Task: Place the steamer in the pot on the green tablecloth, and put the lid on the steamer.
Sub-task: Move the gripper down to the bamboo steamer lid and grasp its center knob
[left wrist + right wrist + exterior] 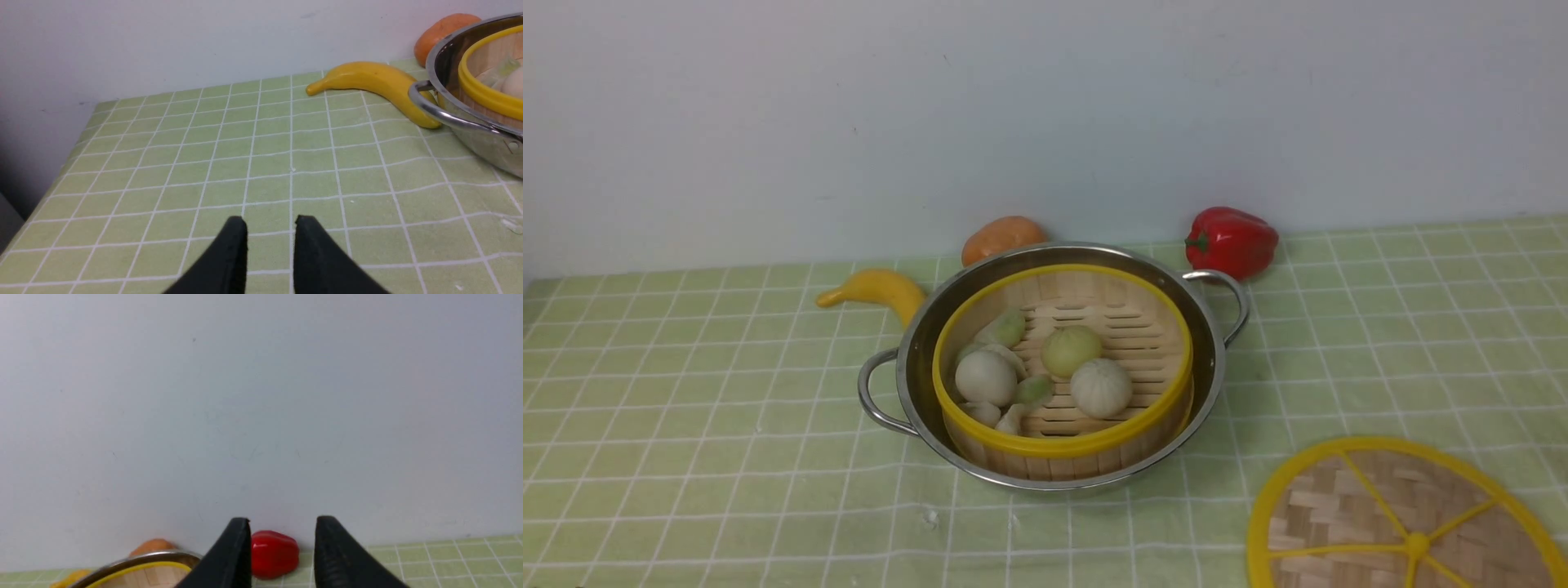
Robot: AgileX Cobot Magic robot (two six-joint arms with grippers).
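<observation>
The steamer point(1062, 445), a bamboo basket with a yellow rim, sits inside the shiny pot point(915, 343) on the green tablecloth point(686, 425); several buns and dumplings lie in it. The lid point(1409, 523), a flat woven disc with yellow rim and spokes, lies on the cloth at the front right, partly cut off by the frame. Neither arm shows in the front view. My left gripper point(271, 222) hovers open over bare cloth, left of the pot point(470, 134), holding nothing. My right gripper point(282, 523) is open and empty, raised and facing the wall.
A yellow banana point(878, 290) lies behind the pot's left handle, an orange vegetable point(1001, 237) behind the pot, and a red bell pepper point(1232, 239) at the back right near the wall. The cloth's left edge point(53, 171) drops off beside the left gripper.
</observation>
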